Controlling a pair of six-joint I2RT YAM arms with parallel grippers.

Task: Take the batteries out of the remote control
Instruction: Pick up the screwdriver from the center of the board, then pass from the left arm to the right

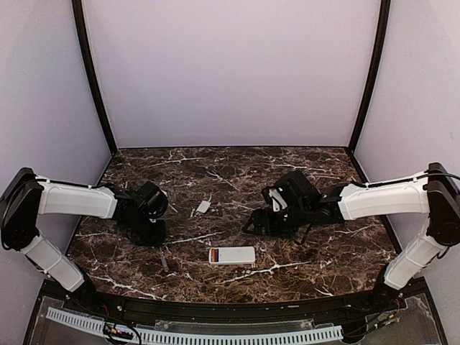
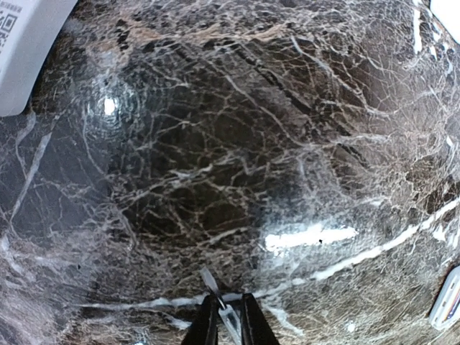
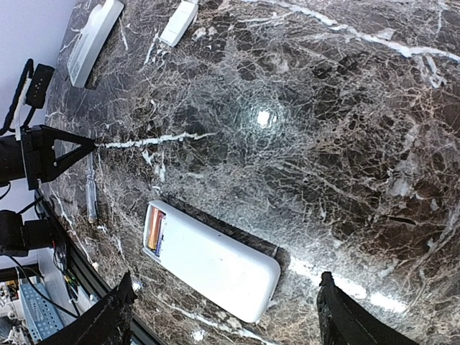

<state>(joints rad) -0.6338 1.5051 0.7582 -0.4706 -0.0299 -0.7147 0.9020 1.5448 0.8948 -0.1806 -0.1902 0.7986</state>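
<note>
Expect light, rigid, slick batteries (image 3: 156, 228); pinch mid-barrel at remote (image 3: 215, 262) bay; found right gripper (image 3: 226, 284) released; left gripper (image 2: 228, 323) narrowed, grip undeterminable.

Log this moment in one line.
remote: lying flat, bay open | batteries: in bay | cover: off, lying apart | right tool: open, clear of remote | left tool: jaws nearly together, grip unclear

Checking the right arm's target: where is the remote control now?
In the top view the remote control lies by the table's near edge, roughly centred, just nearer the bases than the open right gripper, battery end pointing left.
</note>
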